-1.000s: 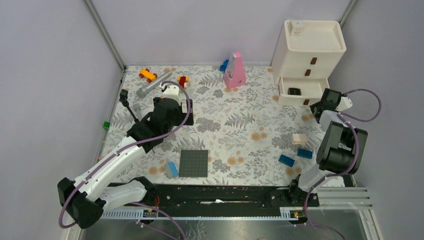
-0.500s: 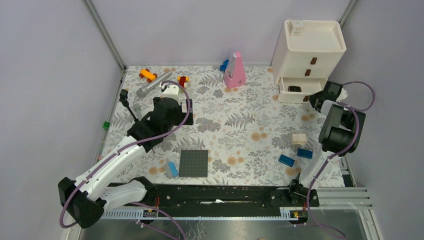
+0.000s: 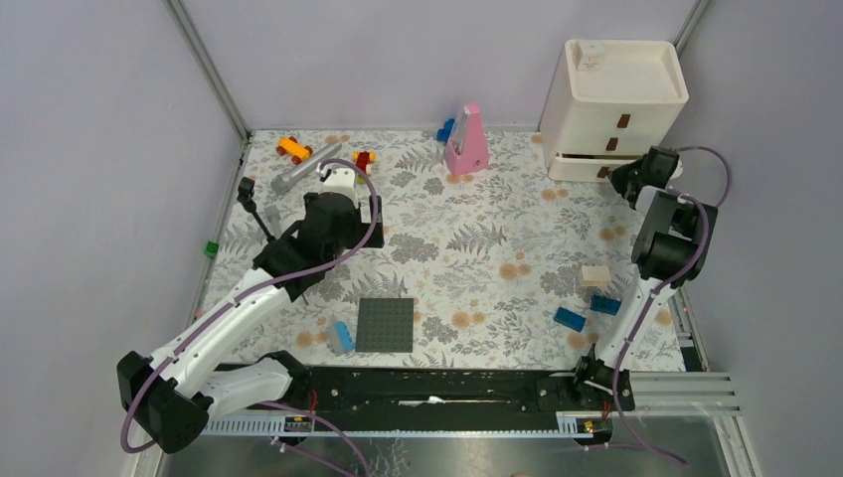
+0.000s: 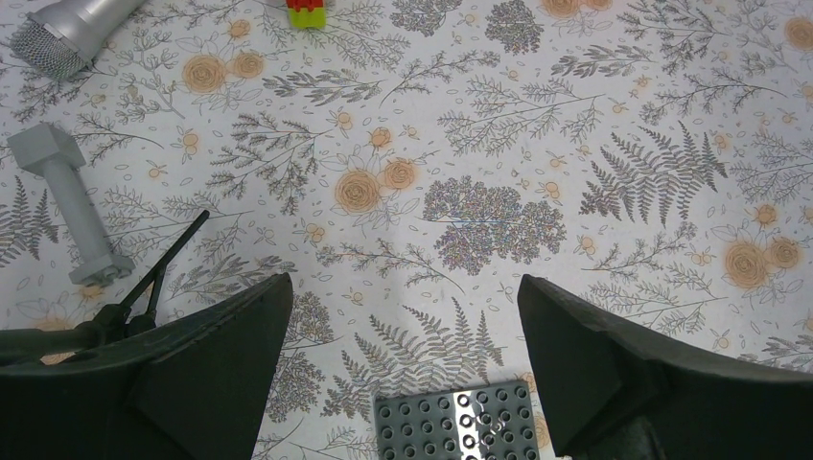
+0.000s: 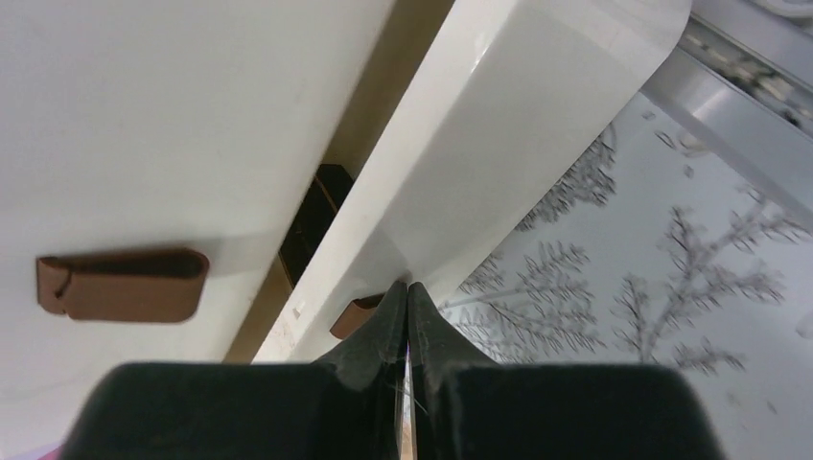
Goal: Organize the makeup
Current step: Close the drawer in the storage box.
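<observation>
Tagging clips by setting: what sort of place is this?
Probably a lab robot cell: plain walls on a metal frame, a floral-cloth table, props like the white drawer unit and blue toy brick.

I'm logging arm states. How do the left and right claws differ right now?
The left claw is open wide; the right claw is shut, tips together. The left claw hangs above the floral table, near a grey studded plate; the right claw is at the front of the bottom drawer of the white unit, beside its brown handle. Both are dark and visibly hold nothing.
</observation>
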`<action>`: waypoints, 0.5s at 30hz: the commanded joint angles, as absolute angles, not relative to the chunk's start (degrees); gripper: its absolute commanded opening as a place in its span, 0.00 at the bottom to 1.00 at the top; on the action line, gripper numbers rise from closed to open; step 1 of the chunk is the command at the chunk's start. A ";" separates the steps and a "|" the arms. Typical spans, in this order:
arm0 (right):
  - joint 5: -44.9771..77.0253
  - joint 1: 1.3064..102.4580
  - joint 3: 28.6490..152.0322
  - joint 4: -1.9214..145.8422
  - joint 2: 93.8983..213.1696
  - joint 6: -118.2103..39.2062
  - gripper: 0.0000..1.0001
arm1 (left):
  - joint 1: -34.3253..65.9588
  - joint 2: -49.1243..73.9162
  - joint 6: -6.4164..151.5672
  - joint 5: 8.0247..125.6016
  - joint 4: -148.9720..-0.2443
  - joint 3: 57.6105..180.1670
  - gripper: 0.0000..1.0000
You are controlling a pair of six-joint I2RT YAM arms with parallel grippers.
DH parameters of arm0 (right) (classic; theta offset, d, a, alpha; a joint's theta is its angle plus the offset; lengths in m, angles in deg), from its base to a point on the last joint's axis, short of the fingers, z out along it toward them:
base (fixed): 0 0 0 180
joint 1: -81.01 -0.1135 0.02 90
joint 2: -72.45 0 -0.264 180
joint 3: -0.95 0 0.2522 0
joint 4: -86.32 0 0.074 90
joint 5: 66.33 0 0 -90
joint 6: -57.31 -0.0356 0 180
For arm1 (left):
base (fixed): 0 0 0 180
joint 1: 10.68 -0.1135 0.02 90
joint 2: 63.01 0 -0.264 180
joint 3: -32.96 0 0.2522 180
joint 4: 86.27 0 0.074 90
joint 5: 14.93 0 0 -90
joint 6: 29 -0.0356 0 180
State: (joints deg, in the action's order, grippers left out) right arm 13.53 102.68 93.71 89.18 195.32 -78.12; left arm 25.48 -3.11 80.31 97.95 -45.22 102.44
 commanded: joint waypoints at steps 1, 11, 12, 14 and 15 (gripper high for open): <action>8.73 102.02 99.74 94.57 198.83 -81.39 0.06 | 24.83 -2.79 79.80 97.18 -48.07 103.01 0.99; 2.74 101.75 100.69 106.77 203.33 -87.63 0.09 | 24.32 -2.81 79.63 97.20 -48.07 102.89 0.99; 1.84 101.75 100.23 107.46 202.98 -87.98 0.10 | 24.30 -2.75 79.63 97.16 -48.07 102.88 0.99; 1.81 101.75 97.75 108.37 200.75 -87.54 0.11 | 24.21 -2.80 79.63 97.09 -48.07 102.93 0.99; 3.08 101.75 95.58 108.29 198.69 -86.61 0.11 | 24.17 -2.80 79.56 97.11 -48.07 102.91 0.99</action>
